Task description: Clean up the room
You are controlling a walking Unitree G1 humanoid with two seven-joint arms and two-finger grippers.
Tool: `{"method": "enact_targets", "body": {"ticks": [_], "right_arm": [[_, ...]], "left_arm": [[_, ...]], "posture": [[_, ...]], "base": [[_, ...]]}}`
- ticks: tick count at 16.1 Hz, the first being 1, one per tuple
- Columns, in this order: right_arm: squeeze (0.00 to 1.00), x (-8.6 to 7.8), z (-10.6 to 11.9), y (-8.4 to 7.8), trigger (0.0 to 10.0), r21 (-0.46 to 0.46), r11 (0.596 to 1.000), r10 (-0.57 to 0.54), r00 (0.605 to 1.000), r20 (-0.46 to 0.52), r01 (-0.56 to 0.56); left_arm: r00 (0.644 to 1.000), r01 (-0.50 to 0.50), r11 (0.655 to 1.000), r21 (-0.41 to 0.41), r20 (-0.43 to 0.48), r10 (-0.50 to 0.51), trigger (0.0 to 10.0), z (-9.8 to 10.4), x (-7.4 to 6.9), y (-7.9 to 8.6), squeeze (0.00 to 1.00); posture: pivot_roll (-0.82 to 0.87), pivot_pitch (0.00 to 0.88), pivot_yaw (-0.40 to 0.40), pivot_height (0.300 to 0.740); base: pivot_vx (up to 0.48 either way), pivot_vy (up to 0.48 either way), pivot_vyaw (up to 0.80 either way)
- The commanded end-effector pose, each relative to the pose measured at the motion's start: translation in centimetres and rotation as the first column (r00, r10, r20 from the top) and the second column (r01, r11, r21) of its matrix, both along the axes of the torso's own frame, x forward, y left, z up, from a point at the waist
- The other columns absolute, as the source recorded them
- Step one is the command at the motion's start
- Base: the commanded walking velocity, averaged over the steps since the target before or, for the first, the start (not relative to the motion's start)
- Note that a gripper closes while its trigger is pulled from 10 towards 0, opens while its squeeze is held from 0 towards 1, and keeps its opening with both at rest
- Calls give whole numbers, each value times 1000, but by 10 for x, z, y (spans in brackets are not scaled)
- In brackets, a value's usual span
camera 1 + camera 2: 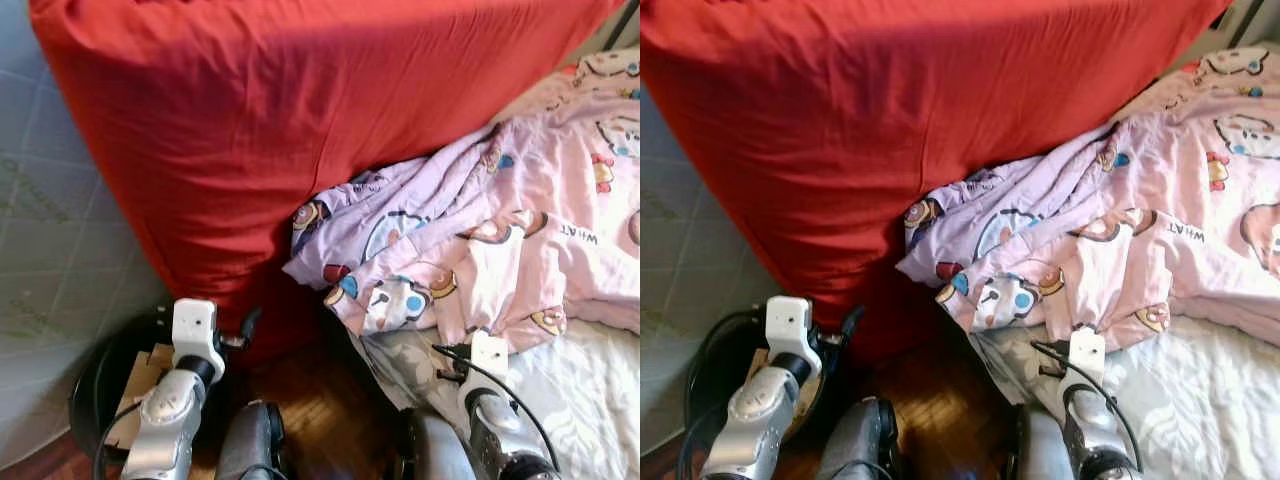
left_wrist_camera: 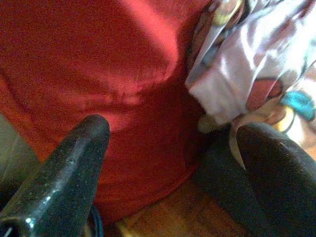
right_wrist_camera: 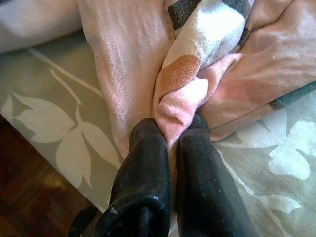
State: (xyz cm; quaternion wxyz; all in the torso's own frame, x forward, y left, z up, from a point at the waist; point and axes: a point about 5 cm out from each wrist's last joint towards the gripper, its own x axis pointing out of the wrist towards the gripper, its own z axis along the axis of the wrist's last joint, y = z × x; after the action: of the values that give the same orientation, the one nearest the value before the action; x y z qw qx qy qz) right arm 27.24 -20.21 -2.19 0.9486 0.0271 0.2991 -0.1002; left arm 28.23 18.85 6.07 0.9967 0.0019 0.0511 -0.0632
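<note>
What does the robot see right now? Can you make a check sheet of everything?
Surface: bed sheet, pale with a leaf print.
Job's things: pink blanket, crumpled on the bed.
Clutter: red cover leaning beside the blanket; black bin with cardboard on the floor.
Grippers: right gripper shut on a blanket fold; left gripper open near the red cover.
Cables: black wire along the right arm.
Surroundings: wood floor.

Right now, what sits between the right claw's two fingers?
A bunched fold of the pink cartoon-print blanket is pinched between the right claw's fingers, above the grey leaf-pattern sheet; the right wrist view shows it.
</note>
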Motion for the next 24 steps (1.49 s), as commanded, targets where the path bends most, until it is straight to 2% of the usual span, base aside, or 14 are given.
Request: {"method": "enact_targets", "body": {"ticks": [1, 3, 4, 5, 6, 8, 11, 13, 15, 18, 20, 24], "right_arm": [[0, -6, -4, -2, 0, -1, 1000, -7, 1000, -4, 7], [0, -5, 0, -7, 0, -4, 999, -35, 998, 45, 35], [0, -2, 6, -9, 3255, -27, 999, -16, 993, 116, 19], [0, 0, 11, -9, 9020, -39, 999, -1, 986, 168, 8], [0, 0, 15, -12, 10000, -30, 999, -21, 974, 225, 28], [0, -2, 22, -12, 10000, -19, 999, -22, 947, 319, 29], [0, -4, 18, -10, 10000, -2, 1000, -27, 950, 310, 30], [0, -2, 19, -6, 10000, 1, 1000, -17, 949, 314, 17], [0, 1, 23, -6, 10000, 9, 1000, -27, 944, 329, 26], [0, 5, 27, -8, 10000, -2, 999, -33, 939, 342, 36], [0, 4, 25, -10, 10000, -4, 999, -38, 941, 337, 42], [0, 2, 24, -6, 10000, -1, 1000, -28, 943, 333, 30]], "left_arm": [[999, -26, 1000, 8, -32, 26, 10000, -11, -3, 4, 0], [997, -50, 999, 4, -59, 50, 10000, -20, -1, 5, 0], [995, -72, 997, -6, -70, 71, 10000, -24, 0, 6, 0], [993, -89, 996, -16, -75, 88, 10000, -26, 1, 7, 0], [990, -112, 994, -19, -83, 110, 10000, -29, 1, 10, 0], [986, -139, 990, -24, -92, 136, 10000, -32, 1, 14, 0], [986, -139, 990, -31, -98, 136, 10000, -37, 3, 13, 0], [986, -144, 987, -67, -99, 137, 10000, -39, 2, 12, 0], [985, -145, 987, -68, -109, 137, 10000, -42, 1, 12, 0], [976, -160, 985, -71, -158, 148, 10000, -52, -5, 16, 0], [963, -189, 975, -118, -218, 160, 10000, -62, -11, 18, 0], [924, -239, 967, -89, -328, 198, 10000, -81, -27, 25, 0]], "posture": [[87, 78, 15, 607], [73, 49, 10, 607], [62, 33, 5, 607], [58, 27, 3, 607], [46, 10, 2, 607], [23, 0, 7, 612], [24, 0, 8, 652], [26, 0, 6, 672], [28, 0, 5, 697], [31, 0, 5, 737], [32, 0, 9, 740], [31, 0, 12, 740]], "base": [[0, 0, 0], [0, 0, 0], [0, 0, 0], [0, 0, 0], [0, 0, 0], [0, 0, 0], [0, 0, 0], [0, 0, 0], [0, 0, 0], [0, 0, 0], [0, 0, 0], [0, 0, 0]]}}
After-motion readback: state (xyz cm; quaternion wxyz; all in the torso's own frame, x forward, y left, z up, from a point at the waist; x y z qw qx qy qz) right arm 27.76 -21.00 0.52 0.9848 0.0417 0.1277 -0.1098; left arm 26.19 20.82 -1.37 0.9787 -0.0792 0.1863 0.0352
